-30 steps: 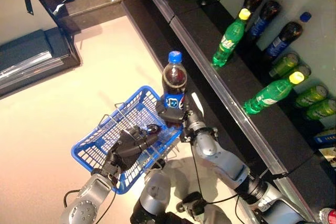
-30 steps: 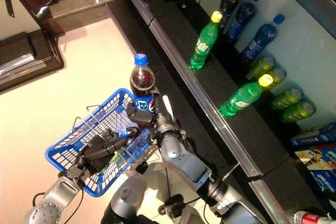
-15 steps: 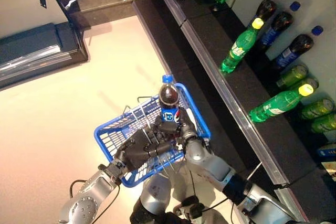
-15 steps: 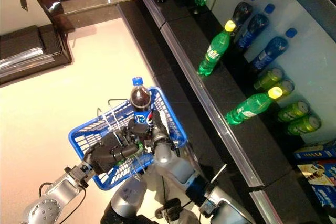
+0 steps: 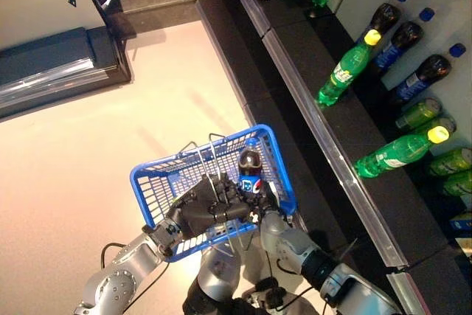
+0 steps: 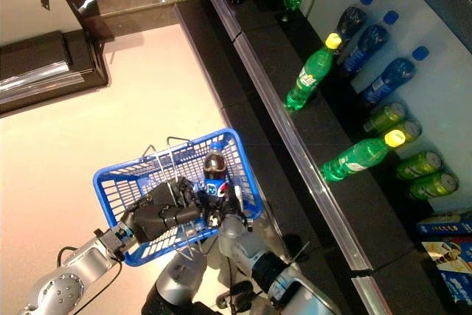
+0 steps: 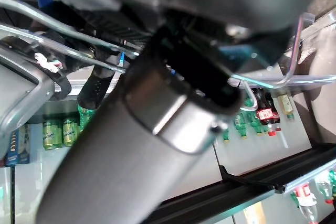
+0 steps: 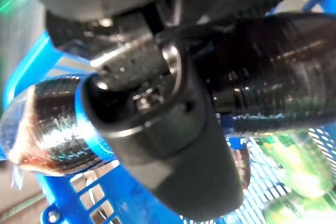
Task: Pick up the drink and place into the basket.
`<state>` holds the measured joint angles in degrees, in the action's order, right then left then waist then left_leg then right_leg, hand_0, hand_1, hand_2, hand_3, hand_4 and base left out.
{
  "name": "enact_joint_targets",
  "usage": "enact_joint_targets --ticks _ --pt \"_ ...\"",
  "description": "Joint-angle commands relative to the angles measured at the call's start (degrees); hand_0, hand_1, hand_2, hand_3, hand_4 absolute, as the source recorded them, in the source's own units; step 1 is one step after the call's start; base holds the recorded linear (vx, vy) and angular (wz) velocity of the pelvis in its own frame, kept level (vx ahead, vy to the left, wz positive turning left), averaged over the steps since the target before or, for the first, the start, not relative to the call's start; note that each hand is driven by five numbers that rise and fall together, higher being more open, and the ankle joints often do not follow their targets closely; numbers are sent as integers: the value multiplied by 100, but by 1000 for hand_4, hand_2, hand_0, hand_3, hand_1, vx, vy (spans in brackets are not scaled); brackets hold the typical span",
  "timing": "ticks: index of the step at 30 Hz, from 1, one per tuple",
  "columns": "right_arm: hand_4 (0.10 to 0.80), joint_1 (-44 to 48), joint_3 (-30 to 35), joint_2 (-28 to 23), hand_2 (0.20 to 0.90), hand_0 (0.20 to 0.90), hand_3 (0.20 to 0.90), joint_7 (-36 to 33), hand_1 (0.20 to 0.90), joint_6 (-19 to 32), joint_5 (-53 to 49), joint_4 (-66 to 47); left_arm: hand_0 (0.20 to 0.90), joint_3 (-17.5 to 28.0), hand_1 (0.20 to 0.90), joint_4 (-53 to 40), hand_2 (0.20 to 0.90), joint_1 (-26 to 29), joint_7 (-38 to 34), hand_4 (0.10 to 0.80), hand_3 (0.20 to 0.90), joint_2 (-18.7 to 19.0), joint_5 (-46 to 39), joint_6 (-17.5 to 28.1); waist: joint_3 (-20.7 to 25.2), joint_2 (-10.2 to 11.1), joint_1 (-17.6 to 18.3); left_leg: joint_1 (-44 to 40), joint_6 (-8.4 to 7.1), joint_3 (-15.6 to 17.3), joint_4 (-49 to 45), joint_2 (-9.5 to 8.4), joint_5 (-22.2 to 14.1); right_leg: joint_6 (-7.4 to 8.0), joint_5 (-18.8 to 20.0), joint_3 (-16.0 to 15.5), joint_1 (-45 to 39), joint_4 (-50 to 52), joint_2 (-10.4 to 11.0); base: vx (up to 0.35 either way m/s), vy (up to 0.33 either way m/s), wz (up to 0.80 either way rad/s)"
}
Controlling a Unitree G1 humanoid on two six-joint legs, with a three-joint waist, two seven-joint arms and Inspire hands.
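Observation:
The drink is a dark cola bottle (image 5: 251,164) with a blue label, standing upright inside the blue basket (image 5: 155,193). My right hand (image 5: 259,195) is curled round the bottle's lower part, down in the basket's right half. The right wrist view shows the dark bottle (image 8: 44,129) in the hand, with the thumb (image 8: 157,145) across it and blue mesh (image 8: 68,205) behind. My left hand (image 5: 208,208) is shut on the thin wire handles (image 5: 203,160) and holds the basket raised in front. The basket also shows in the right eye view (image 6: 110,191).
A long black shelf with a metal front rail (image 5: 324,149) runs along the right. On it lie and stand green bottles (image 5: 345,71), dark bottles with blue caps (image 5: 413,35) and green cans (image 5: 453,160). A dark low cabinet (image 5: 51,64) stands at the far left on pale floor.
My right hand has lowered the bottle from above the basket's rim down into the basket. The left hand has kept the basket raised. The camera has shifted.

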<state>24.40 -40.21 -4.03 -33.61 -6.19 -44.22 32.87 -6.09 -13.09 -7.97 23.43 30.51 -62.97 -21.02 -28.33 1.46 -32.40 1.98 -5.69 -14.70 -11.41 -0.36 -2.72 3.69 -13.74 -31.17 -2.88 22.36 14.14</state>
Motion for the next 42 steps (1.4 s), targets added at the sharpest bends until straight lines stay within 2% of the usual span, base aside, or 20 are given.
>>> enact_joint_targets --ticks 1,4,10,15,16,18,19,20,21,24,26,27,28,29,33,34,35,36,37,42 --pt "100 56 -280 960 300 300 200 742 300 951 -733 -129 300 -344 300 -2286 300 772 1693 100 200 -561 -1248 744 1352 42 61 593 112 104 -382 -196 397 47 920 61 -857 -1276 -282 0 0 0" --pt "100 -56 -267 1044 300 300 200 1147 300 1112 -1244 -15 300 -405 300 -2356 300 749 1795 100 200 -509 -1268 720 1325 9 53 617 111 115 -385 -193 407 66 949 60 -819 -1272 -278 0 0 0" --pt "100 -126 -256 1119 300 300 200 1789 300 1026 -1974 37 300 -500 300 -2394 300 750 1842 100 200 -458 -1207 716 1315 -9 48 647 109 131 -399 -186 414 81 952 40 -773 -1222 -257 6 0 0" --pt "100 -137 -273 1084 300 300 200 2483 300 533 -2745 56 300 -455 300 -2364 300 638 1981 100 200 -372 -1199 623 1329 -2 2 639 115 152 -422 -180 418 90 965 8 -785 -1196 -239 72 -7 0" --pt "100 -145 -256 1077 300 300 200 2557 300 465 -2866 71 300 -444 300 -2362 300 608 1992 100 200 -359 -1197 611 1329 19 -12 575 85 156 -453 -146 263 125 846 82 -831 -1164 -261 130 -42 1" --pt "100 -164 -196 1038 300 300 200 2642 300 397 -3126 106 300 -450 300 -2362 300 581 2013 100 200 -327 -1219 609 1332 1 -15 629 114 167 -442 -176 411 90 966 1 -799 -1186 -232 64 8 3" --pt "100 -183 -111 1035 300 300 200 2760 300 259 -3421 161 300 -408 300 -2357 300 529 2039 100 200 -316 -1227 562 1338 24 -30 557 90 164 -461 -137 259 128 844 62 -850 -1145 -249 -3 54 4" --pt "100 -180 -82 1030 300 300 200 2803 300 245 -3460 186 300 -414 300 -2358 300 528 2050 100 200 -310 -1233 554 1338 6 -32 611 121 171 -441 -165 405 94 959 -21 -815 -1168 -220 135 -44 6" --pt "100 -184 -47 1040 300 300 200 2856 300 205 -3640 220 300 -399 300 -2351 300 511 2061 100 200 -291 -1245 540 1338 28 -42 549 92 168 -463 -134 253 134 840 51 -857 -1134 -242 68 5 8" --pt "100 -236 95 1030 300 300 200 2853 300 148 -4008 290 300 -363 300 -2350 300 468 2124 100 200 -207 -1330 494 1346 11 -54 585 132 190 -446 -146 392 110 959 -48 -835 -1131 -200 17 38 10" --pt "100 -284 195 1027 300 300 200 2894 300 71 -4200 394 300 -334 300 -2355 300 426 2146 100 200 -166 -1355 483 1349 28 -57 504 114 191 -457 -111 236 158 848 31 -880 -1097 -220 86 -9 7" --pt "100 -289 263 1021 300 300 200 2890 300 41 -4249 444 300 -339 300 -2364 300 420 2146 100 200 -161 -1377 475 1350 5 -55 558 146 200 -441 -137 378 120 964 -43 -842 -1120 -197 113 -27 3" --pt "100 -311 323 1031 300 300 200 2857 300 -9 -4297 511 300 -327 300 -2367 300 410 2124 100 200 -147 -1393 472 1355 23 -53 494 121 199 -456 -106 229 161 848 38 -878 -1086 -223 -34 61 2" --pt "100 -321 364 1025 300 300 200 2854 300 -34 -4301 540 300 -330 300 -2379 300 409 2121 100 200 -144 -1407 461 1355 3 -54 545 153 207 -438 -132 374 122 963 -42 -844 -1111 -197 35 13 3" --pt "114 -315 615 993 312 312 214 2803 312 -140 -4358 830 300 -313 300 -2389 300 375 2123 100 200 -121 -1418 431 1376 9 -56 493 168 201 -399 -124 370 139 985 -40 -867 -1127 -203 15 24 2" --pt "166 -311 637 983 356 356 266 2798 356 -145 -4329 853 300 -307 300 -2387 300 369 2132 100 200 -113 -1419 439 1378 11 -56 486 170 201 -390 -123 370 141 988 -36 -868 -1133 -207 24 13 4" --pt "300 -314 679 978 472 472 400 2821 472 -153 -4287 919 300 -306 300 -2395 300 366 2122 100 200 -98 -1438 445 1380 11 -58 482 173 206 -383 -120 374 146 996 -34 -868 -1137 -209 0 0 0" --pt "501 -318 717 978 644 644 601 2810 644 -130 -4258 981 300 -308 300 -2399 300 376 2104 100 200 -82 -1472 442 1378 13 -60 476 176 206 -373 -117 378 153 1007 -35 -870 -1144 -209 0 0 0" --pt "800 -309 771 985 900 900 900 2828 900 -111 -4213 1071 300 -287 300 -2398 300 378 2107 100 200 -50 -1510 412 1379 21 -71 460 178 205 -364 -104 377 161 1014 -44 -885 -1143 -206 0 0 0" --pt "800 -216 924 1013 900 900 900 2835 900 -29 -4281 1281 300 -262 300 -2428 300 393 2030 100 200 14 -1595 338 1392 72 -102 393 194 180 -323 -74 371 174 1039 -43 -943 -1176 -240 30 -16 11"
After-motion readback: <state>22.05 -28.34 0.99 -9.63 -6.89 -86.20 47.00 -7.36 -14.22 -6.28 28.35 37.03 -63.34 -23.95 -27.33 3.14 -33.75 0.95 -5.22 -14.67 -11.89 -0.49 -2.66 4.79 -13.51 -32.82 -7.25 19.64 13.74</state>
